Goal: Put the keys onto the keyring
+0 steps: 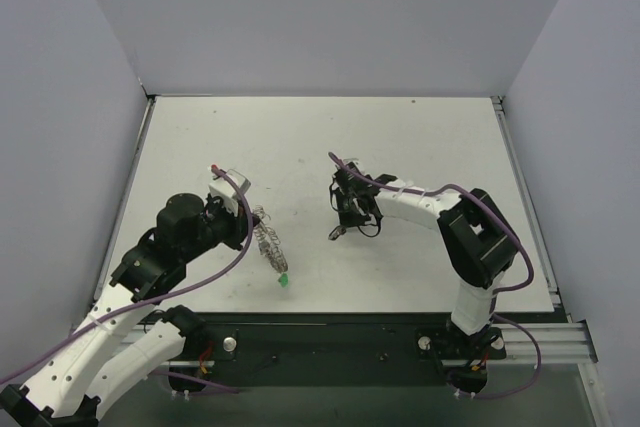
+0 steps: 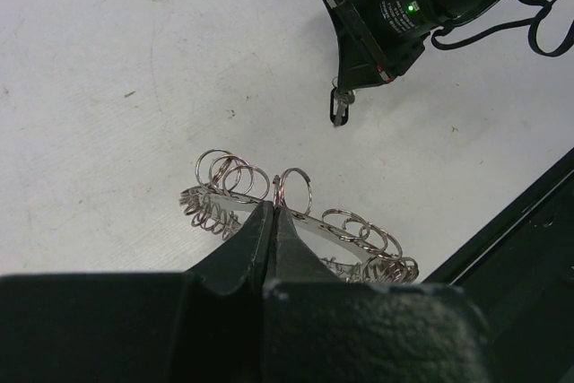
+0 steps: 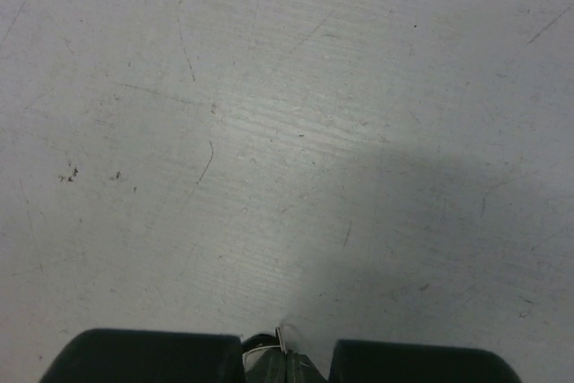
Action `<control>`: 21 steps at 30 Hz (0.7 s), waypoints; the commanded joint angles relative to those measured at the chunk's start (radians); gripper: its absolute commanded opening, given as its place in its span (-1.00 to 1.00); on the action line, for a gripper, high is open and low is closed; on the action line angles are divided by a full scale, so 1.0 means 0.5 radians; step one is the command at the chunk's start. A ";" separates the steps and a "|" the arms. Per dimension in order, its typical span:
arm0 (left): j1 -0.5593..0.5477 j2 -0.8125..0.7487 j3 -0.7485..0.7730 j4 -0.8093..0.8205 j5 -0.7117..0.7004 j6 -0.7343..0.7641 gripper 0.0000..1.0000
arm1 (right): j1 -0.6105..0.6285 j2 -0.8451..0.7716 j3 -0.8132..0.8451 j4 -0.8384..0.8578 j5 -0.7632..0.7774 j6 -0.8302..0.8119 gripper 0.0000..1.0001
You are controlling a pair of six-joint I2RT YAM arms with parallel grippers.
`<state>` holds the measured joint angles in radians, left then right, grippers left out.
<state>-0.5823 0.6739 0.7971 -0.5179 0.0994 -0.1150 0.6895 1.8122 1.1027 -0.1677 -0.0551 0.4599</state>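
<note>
My left gripper (image 1: 252, 230) (image 2: 274, 208) is shut on the keyring (image 1: 268, 243) (image 2: 305, 221), a silvery band strung with several small wire loops, and pinches it near the middle. A green key (image 1: 284, 279) shows at the keyring's near end; I cannot tell whether it is attached. My right gripper (image 1: 345, 225) (image 3: 287, 365) is shut on a small dark key (image 1: 337, 234) that hangs just above the table, to the right of the keyring. In the left wrist view this key (image 2: 339, 107) dangles from the right gripper (image 2: 348, 85). In the right wrist view only a thin metal sliver (image 3: 281, 340) shows.
The white table (image 1: 400, 137) has grey walls on three sides. A black rail (image 1: 330, 332) runs along the near edge by the arm bases. Purple cables loop off both arms.
</note>
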 commanded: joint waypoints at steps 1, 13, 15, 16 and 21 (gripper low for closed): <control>0.014 -0.032 0.026 0.189 0.080 0.012 -1.00 | 0.041 -0.035 0.019 -0.048 0.073 -0.100 -1.00; 0.023 -0.093 -0.002 0.259 0.264 0.098 -1.00 | 0.235 -0.942 -0.273 0.262 0.003 -0.512 -1.00; 0.026 -0.145 -0.032 0.290 0.323 0.126 -1.00 | 0.232 -1.102 -0.276 0.253 -0.152 -0.579 -1.00; 0.023 -0.166 -0.039 0.318 0.356 0.141 -1.00 | 0.238 -1.151 -0.282 0.243 -0.205 -0.607 -1.00; 0.023 -0.344 -0.146 0.489 0.629 0.181 -1.00 | 0.238 -1.339 -0.257 0.216 -0.619 -0.775 -1.00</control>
<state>-0.5743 0.5743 0.7410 -0.4461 0.2691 -0.0597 0.8104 1.1820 0.9684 -0.0521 -0.1791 0.1688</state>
